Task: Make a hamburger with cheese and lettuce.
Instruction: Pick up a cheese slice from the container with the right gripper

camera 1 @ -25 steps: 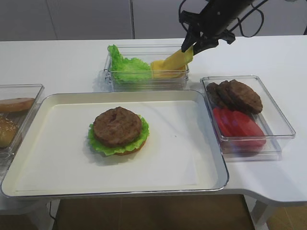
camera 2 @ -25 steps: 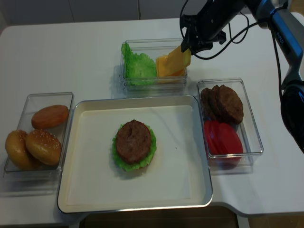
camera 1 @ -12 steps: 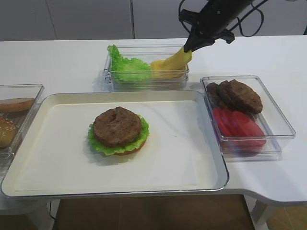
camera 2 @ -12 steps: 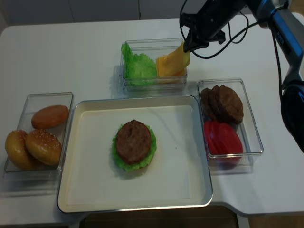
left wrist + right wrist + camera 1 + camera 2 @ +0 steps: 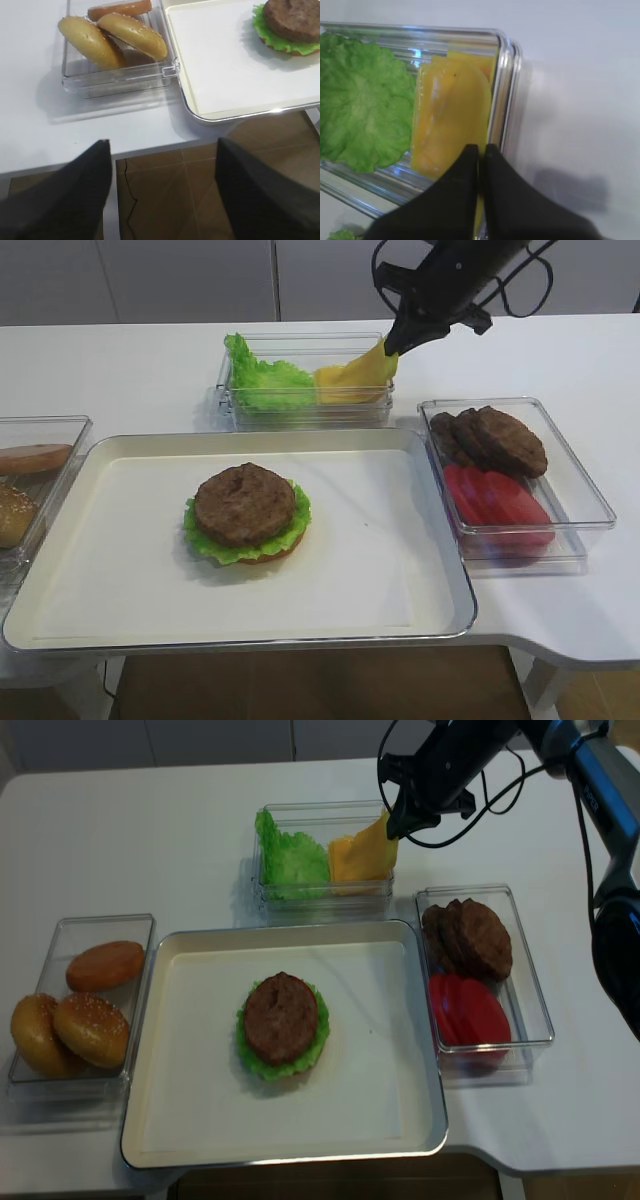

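The hamburger (image 5: pixel 247 512) lies at about the centre of the tray: bun base, frilly lettuce (image 5: pixel 218 545), brown patty on top. It also shows in the realsense view (image 5: pixel 282 1025) and the left wrist view (image 5: pixel 292 22). My right gripper (image 5: pixel 392 343) is shut on the upper corner of a yellow cheese slice (image 5: pixel 358 370), above the right end of the clear back box (image 5: pixel 300 412). The slice hangs with its lower part in the box (image 5: pixel 450 115). My left gripper (image 5: pixel 160 150) is open and empty, off the table's front left edge, above the floor.
More lettuce (image 5: pixel 265 380) fills the back box's left half. A clear box on the right (image 5: pixel 585 502) holds dark patties (image 5: pixel 495 438) and red tomato slices (image 5: pixel 497 502). A clear box on the left (image 5: pixel 140 935) holds sesame buns (image 5: pixel 70 1028). The tray rim (image 5: pixel 440 455) borders both.
The pinched cheese slice has turned from narrow to broader and curled, drooping into the box. My right gripper has barely shifted. The hamburger has not moved.
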Robot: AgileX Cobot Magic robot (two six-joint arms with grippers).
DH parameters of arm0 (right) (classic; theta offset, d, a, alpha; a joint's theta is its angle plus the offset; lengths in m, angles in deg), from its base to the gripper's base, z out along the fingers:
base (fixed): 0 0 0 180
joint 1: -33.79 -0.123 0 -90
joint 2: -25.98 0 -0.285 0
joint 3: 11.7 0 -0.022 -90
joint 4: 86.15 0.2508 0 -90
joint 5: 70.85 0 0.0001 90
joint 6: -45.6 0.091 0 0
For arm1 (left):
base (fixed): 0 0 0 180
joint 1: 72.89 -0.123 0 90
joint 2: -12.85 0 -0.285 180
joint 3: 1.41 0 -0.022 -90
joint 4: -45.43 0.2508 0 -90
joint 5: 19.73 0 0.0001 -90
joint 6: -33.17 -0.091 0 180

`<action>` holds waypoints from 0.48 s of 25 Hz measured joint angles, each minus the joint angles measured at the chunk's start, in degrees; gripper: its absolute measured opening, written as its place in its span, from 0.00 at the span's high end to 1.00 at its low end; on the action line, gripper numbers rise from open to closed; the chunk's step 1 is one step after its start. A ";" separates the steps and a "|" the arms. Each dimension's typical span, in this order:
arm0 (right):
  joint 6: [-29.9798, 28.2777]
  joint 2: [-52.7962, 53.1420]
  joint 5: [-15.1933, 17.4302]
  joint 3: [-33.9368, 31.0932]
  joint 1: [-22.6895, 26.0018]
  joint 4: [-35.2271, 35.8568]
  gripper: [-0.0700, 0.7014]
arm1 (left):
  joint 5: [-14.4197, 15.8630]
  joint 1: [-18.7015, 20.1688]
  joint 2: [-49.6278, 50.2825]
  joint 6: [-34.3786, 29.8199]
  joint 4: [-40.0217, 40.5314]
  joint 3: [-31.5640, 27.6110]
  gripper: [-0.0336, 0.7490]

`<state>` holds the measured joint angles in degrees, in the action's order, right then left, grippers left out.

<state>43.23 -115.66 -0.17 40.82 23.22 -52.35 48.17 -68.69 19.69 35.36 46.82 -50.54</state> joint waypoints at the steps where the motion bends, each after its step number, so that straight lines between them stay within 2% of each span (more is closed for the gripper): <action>1: 0.00 0.23 0.13 0.00 0.00 0.00 0.85 | 0.00 0.00 0.00 0.00 0.00 0.00 0.34; 12: 0.00 2.28 0.38 0.12 0.00 1.05 0.85 | 0.00 0.00 0.00 0.00 0.00 0.00 0.34</action>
<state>43.23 -113.38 0.21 40.94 23.22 -51.29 48.17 -68.69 19.69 35.36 46.82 -50.54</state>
